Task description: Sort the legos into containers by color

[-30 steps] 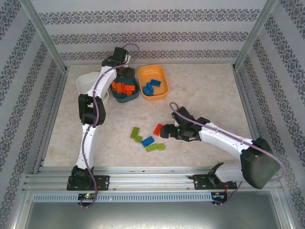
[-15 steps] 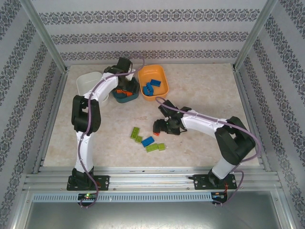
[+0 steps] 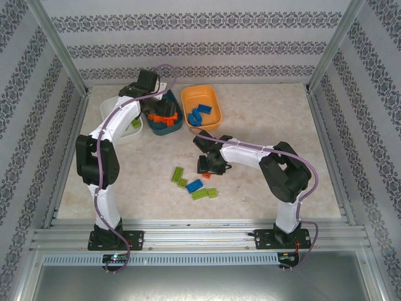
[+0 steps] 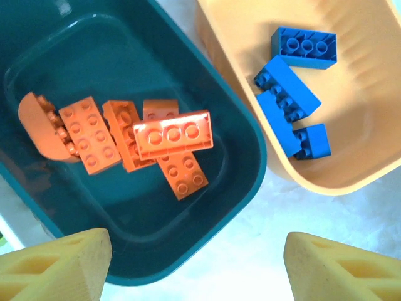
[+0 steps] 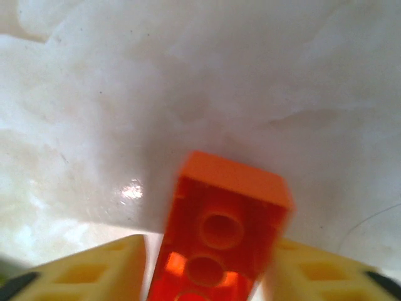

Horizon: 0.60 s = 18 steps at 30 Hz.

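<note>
No readable text, label, brand, number or sign stands on the legos [image 4: 172,133] or containers [image 4: 125,63].

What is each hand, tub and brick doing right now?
teal tub, holds orange bricks.
orange tub, holds blue bricks.
white tub, holds a green brick.
loose bricks, green and blue, lying on the table.
left hand, open, empty, above the teal tub.
right hand, closing on an orange brick.
</note>
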### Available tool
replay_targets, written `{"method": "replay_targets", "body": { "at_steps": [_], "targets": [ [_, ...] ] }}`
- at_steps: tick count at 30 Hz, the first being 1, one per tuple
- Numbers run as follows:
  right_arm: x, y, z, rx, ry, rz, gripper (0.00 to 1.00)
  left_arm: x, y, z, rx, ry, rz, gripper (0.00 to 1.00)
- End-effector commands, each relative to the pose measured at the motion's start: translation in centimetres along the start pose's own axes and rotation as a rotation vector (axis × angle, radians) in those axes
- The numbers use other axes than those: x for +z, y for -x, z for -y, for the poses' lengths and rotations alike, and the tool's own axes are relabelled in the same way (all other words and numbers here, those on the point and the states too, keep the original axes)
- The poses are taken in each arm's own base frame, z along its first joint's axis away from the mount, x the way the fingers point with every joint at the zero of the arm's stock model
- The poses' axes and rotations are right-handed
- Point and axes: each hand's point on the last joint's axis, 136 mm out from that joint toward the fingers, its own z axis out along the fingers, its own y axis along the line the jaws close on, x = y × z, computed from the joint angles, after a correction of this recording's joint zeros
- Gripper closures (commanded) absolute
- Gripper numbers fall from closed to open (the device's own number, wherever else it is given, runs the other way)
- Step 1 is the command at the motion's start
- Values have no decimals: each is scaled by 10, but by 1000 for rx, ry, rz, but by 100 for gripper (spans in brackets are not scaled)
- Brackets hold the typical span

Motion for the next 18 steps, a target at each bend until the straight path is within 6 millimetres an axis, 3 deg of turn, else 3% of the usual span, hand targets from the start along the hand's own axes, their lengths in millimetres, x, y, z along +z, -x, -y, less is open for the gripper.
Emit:
{"method": "replay_targets", "body": {
  "at_steps": [1, 5, 10, 18],
  "targets": [
    [1, 4, 0, -7, -48, 12, 61, -17, 15, -4, -29, -30, 84, 27],
    [-9, 20, -11, -30, -26, 64, 74, -26, 21, -7, -51, -46, 107, 26],
    [-38, 52, -43, -82, 55, 165, 79, -35, 22, -17, -78, -43, 130, 26],
    [-97, 150, -122, -174, 279, 394, 80, -45, 28, -41, -159, -33, 193, 24]
  ]
}}
